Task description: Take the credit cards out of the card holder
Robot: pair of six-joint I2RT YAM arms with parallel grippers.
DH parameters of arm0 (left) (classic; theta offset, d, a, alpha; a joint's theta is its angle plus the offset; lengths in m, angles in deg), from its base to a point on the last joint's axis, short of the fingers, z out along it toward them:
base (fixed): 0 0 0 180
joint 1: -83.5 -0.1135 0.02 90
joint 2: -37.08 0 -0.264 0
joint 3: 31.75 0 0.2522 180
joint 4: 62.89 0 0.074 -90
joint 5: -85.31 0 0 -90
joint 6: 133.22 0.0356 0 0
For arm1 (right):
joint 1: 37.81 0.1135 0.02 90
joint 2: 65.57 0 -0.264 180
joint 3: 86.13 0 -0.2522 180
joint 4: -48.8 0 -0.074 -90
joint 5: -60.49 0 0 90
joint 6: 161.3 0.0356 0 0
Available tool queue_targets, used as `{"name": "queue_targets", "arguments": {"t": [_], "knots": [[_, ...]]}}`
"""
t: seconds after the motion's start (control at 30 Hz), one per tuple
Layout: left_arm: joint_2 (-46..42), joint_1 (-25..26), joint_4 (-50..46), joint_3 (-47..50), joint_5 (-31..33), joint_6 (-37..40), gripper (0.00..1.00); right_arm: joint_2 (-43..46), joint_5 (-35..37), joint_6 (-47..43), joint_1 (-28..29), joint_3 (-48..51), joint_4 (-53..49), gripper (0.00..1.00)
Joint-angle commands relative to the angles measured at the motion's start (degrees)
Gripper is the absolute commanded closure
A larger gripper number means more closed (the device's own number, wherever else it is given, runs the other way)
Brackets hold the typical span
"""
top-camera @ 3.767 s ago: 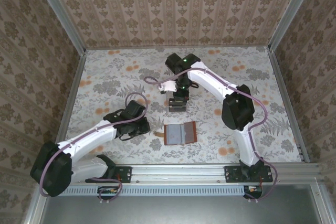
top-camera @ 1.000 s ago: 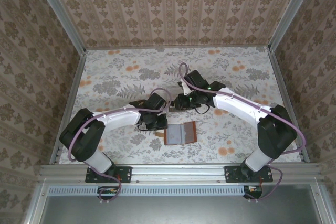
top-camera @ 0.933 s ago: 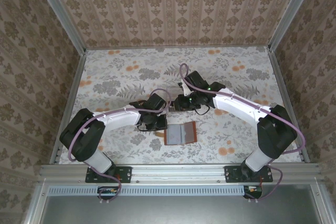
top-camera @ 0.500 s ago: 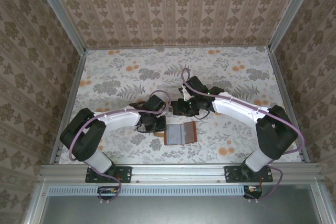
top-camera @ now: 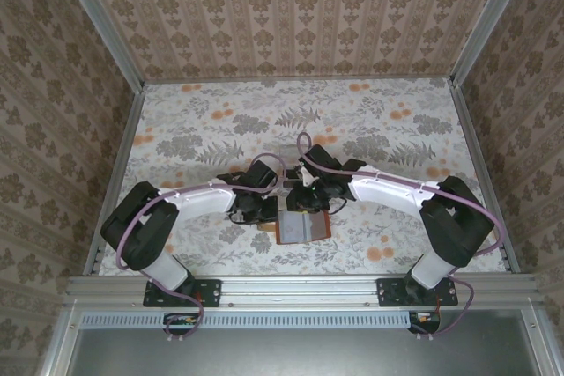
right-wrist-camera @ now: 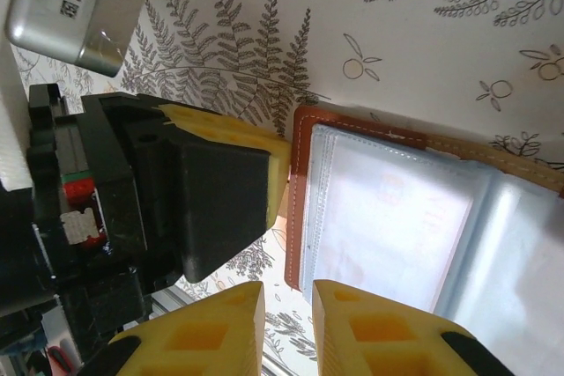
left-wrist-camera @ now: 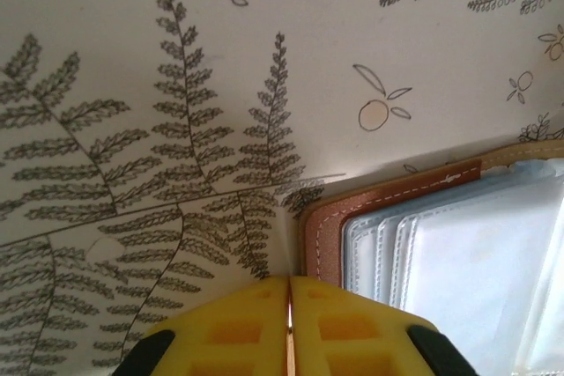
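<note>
**Pin the 9 o'clock edge, then work the sleeves**

The card holder [top-camera: 304, 228] lies open, sleeves up, on the table [top-camera: 194, 129]. In the top view it sits toward 6 o'clock, between the two arm bases. Its long axis runs 9-to-3 and the fold runs 12-to-6. The broad brown strip is at the 3 o'clock end.

The left gripper [left-wrist-camera: 289, 286] is nearly closed, pads almost together and empty. Its tip is down at the holder's 9 o'clock rim corner; I can't tell if it is touching or just beside. The right gripper [right-wrist-camera: 288, 292] hovers over that same end with its jaws a slit apart, nothing between them.

My read is that the step in hand is hold-down plus first pick.
- I'd want the left tip on the brown rim, not on the table beside it, so the holder can't slide.
- The right gripper needs a wider gap before it enters a sleeve.
- It should come in shallow and pinch the card edge only, not the plastic.
- The main risk is lifting the whole holder.

The sleeves are cloudy, so I can't tell which hold credit cards or which way their mouths face.

There is a silvery item [right-wrist-camera: 70, 2] at 10 o'clock in the right wrist view. I can't tell what it is.
</note>
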Motion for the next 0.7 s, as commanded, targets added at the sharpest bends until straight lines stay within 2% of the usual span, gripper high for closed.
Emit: {"name": "queue_targets", "arguments": {"t": [0.0,0.27,0.67], "knots": [[-3.44,0.36,-2.56,-0.64,-0.46,0.63,0.89,-1.04,-1.29,1.86,0.69,1.25,1.09,0.78],[-4.64,1.17,-2.30,0.77,-2.37,0.18,0.89,-2.85,-1.74,3.03,1.45,2.10,2.64,0.78],[-2.35,1.26,-1.27,4.12,-1.52,0.18,0.90,-6.02,-1.88,4.00,3.49,0.45,2.85,0.78]]}}
